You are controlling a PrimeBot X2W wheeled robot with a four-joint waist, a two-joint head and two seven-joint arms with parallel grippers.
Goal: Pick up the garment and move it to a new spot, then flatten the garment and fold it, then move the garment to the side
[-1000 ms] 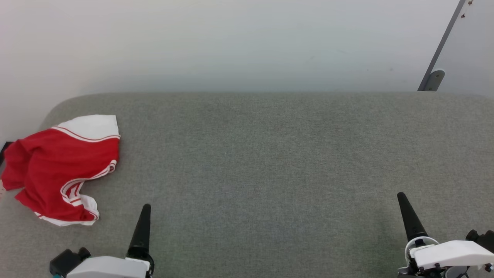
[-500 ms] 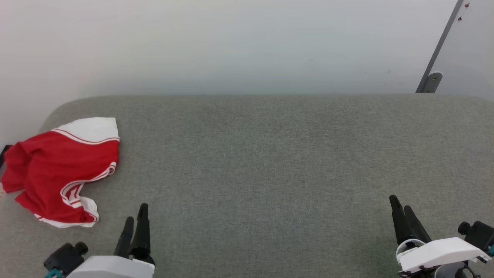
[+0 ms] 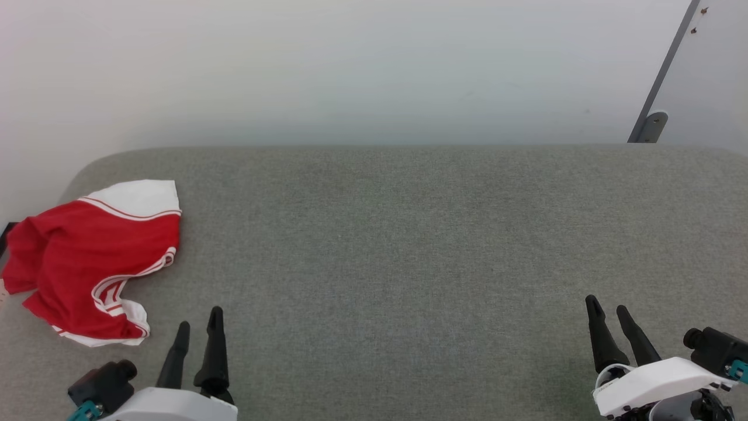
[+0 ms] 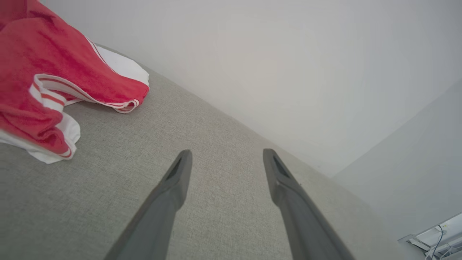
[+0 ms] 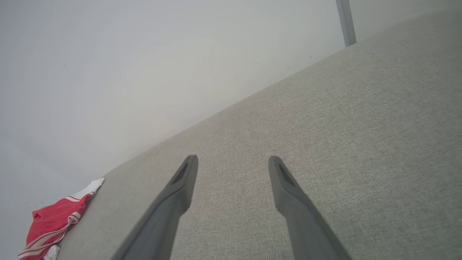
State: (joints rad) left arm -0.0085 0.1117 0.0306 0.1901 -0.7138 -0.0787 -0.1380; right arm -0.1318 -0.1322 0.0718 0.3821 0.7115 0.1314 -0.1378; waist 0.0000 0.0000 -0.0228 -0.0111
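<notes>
Head view: a second ago each pincer looked pinched to a single spike. Now the left pincer (image 3: 199, 317) at 7 o'clock and the right pincer (image 3: 606, 304) at 5 o'clock both have their fingers spread, holding nothing. The garment (image 3: 87, 257) hasn't budged, crumpled at 9 o'clock near the left end of the grey tabletop (image 3: 380, 245).

Left wrist view: fingers wide apart over bare cloth surface, and the red shirt is bunched up at 10 o'clock, near but not touching.

Right wrist view: same wide gap, with the shirt way off at 8 o'clock.

My read is they're opened up ready to grab, so the pickup hasn't started. The left arm is the obvious one to reach.
</notes>
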